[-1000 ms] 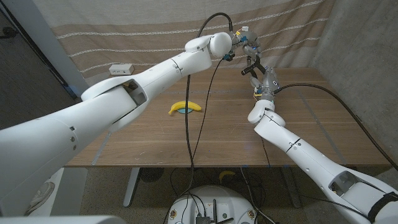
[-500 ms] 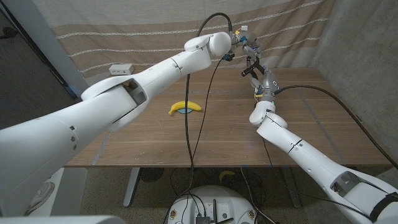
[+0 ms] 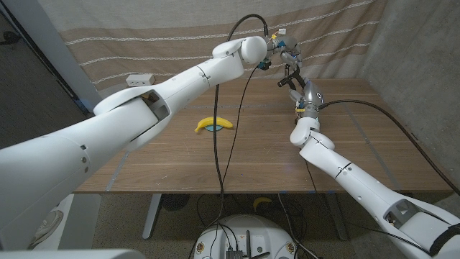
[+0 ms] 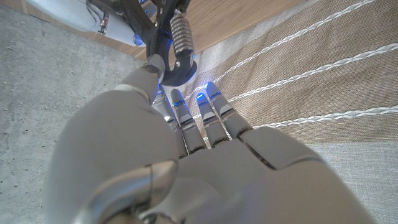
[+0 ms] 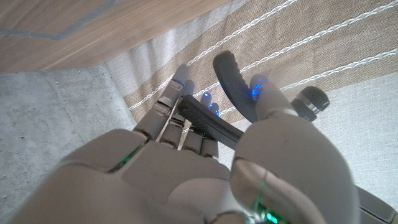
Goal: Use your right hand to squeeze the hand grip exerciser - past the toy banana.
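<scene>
Squeeze in hand: the grip exerciser (image 3: 289,76) is up in the air, upper right of centre in the head view, above the table (image 3: 359,144).

The right hand (image 5: 205,155) has its fingers (image 5: 176,99) curled round the black handles. The left hand (image 4: 186,155) seems to steady the spring end. The banana (image 3: 215,124) lies mid-table. Next, probably, close the handles fully.
</scene>
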Robot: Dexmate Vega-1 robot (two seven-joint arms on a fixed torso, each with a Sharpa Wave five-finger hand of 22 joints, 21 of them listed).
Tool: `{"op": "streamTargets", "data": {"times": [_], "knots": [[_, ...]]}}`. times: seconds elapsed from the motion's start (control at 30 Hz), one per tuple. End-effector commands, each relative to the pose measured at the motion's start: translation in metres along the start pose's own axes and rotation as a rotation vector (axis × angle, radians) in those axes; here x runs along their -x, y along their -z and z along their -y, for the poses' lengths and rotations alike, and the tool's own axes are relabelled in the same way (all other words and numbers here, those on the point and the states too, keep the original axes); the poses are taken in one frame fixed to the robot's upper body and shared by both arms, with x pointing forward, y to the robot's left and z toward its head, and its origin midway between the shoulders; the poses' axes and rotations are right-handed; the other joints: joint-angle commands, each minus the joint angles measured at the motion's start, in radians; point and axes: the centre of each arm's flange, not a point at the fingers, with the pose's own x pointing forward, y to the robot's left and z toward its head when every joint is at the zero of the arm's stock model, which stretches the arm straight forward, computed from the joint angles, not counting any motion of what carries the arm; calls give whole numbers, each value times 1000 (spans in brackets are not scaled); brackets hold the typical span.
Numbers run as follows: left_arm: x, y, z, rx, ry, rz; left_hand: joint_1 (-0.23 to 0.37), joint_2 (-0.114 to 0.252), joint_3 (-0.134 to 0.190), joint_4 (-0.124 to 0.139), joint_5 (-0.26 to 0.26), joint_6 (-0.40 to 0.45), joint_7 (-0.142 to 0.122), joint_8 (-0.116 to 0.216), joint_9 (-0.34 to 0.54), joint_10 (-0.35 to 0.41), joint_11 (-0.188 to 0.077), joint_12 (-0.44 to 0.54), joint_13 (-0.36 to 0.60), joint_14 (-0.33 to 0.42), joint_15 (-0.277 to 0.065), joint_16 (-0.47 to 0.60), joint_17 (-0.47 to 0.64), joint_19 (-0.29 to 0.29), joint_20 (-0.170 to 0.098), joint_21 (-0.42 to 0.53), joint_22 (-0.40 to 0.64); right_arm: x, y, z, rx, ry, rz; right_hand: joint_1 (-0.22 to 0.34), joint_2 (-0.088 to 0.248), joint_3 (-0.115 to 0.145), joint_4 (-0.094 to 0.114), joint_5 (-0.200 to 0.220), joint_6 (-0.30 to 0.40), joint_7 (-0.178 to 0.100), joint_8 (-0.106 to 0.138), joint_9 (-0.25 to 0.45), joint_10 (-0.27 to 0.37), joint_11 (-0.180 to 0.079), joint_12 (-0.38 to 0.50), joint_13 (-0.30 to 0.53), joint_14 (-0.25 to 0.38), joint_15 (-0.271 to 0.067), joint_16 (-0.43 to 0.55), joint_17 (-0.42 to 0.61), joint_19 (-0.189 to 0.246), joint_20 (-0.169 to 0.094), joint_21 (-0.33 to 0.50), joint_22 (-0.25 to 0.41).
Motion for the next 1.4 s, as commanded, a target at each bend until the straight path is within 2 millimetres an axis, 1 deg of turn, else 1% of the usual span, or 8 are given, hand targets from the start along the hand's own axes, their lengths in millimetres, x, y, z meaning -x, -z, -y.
{"op": "streamTargets", "data": {"times": [0.03,0.4,0.7,0.77,0.87,1.03,1.13,1.4], "knots": [[0,1,-1,2,8,-1,-6,9,3,2,2,36,33,91,344,1,8,4,2,-2,-113,7,3,0,3,6,4,-3,2,3,-5,7,18,200,174,108,89,-14,116,-60,1,0,16,10,6,1,45,-198,-5,6,17,-134,27,10],[2,2,-1,-41,-36,-13,-9,9,6,3,2,33,21,89,336,-7,16,2,3,-1,-108,7,4,1,5,8,4,-3,6,4,-36,13,58,218,171,117,96,-39,142,-56,3,1,41,19,3,2,81,-190,-26,-10,22,-137,79,24],[6,1,-6,-70,-95,-9,-28,16,8,9,3,-49,-18,62,324,-30,24,-4,3,-4,-99,8,9,-2,14,12,4,-4,11,7,-82,23,88,216,170,120,106,-52,152,-51,3,2,53,15,3,8,108,-188,-31,-11,32,-132,111,28],[8,2,-8,-60,-101,-4,-34,16,16,7,5,-121,-4,29,309,-53,32,-7,5,-7,-94,6,8,-6,18,14,4,-5,13,7,-90,26,92,215,169,120,106,-54,156,-49,4,3,54,16,3,9,112,-187,-32,-11,32,-132,115,29],[11,4,-14,-42,-112,11,-59,9,24,9,7,-246,10,-53,263,-108,42,-13,3,-17,-79,3,7,-18,28,14,3,-5,15,7,-97,27,94,216,168,121,107,-58,163,-47,7,5,59,18,3,12,122,-188,-33,-10,33,-130,125,29],[19,7,-25,-9,-153,37,-91,-5,36,9,7,-372,9,-162,195,-216,60,-21,-3,-37,-65,1,7,-35,40,13,1,-6,16,7,-107,26,99,218,167,124,107,-65,164,-45,10,12,70,17,5,17,135,-189,-35,-9,31,-129,140,31],[24,9,-29,20,-181,60,-154,-1,21,32,-1,-452,0,-234,152,-284,73,-20,-8,-59,-51,4,15,-50,47,11,2,-7,17,7,-108,29,100,221,167,125,105,-68,166,-45,13,16,75,16,6,20,143,-190,-35,-8,31,-130,149,31],[38,22,-37,164,-261,149,-315,2,-35,75,-29,-566,-46,-354,72,-399,103,-16,-20,-117,-14,4,22,-89,51,3,4,-8,18,7,-107,35,97,221,165,127,105,-74,171,-44,18,23,76,13,4,25,149,-187,-41,-8,29,-130,163,32]]}}
